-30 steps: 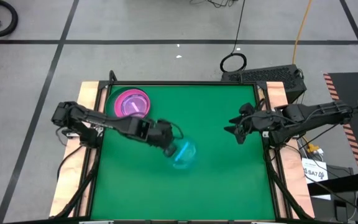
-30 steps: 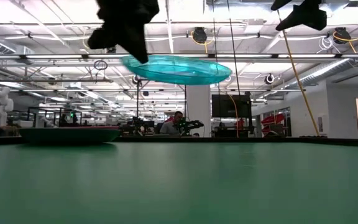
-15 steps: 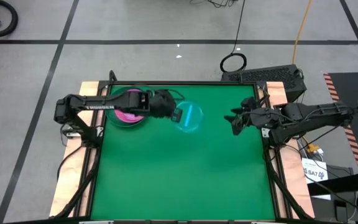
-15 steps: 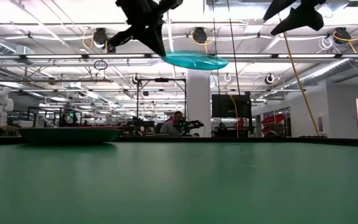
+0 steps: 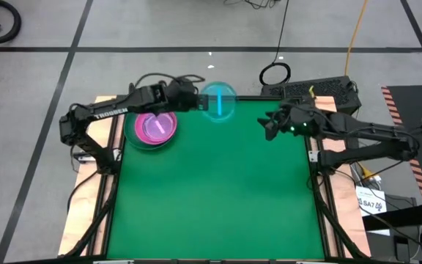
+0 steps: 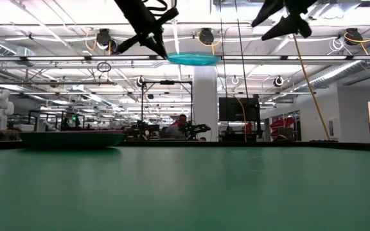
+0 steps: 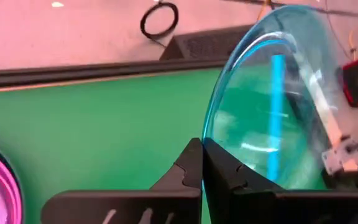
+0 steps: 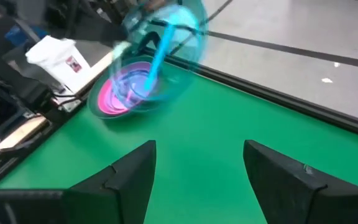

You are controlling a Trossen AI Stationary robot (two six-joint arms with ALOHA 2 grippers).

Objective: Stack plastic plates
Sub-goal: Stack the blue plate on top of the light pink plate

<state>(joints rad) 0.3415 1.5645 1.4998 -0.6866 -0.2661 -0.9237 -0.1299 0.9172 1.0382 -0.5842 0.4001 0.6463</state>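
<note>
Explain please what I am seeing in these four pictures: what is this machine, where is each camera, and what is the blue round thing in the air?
This is a robot with two dark arms at a green table. Each arm ends in a two-finger end effector.

One camera looks straight down from above. One sits at table height and looks across into the room. The other two ride on the arms' wrists.

The blue round thing is a translucent cyan plate. The left end effector is shut on its rim and holds it in the air, near the far edge of the table. On the table lies a stack of plates, pink on top with a dark one at the bottom. The right end effector is open and empty, hovering near the table's right side.
</note>
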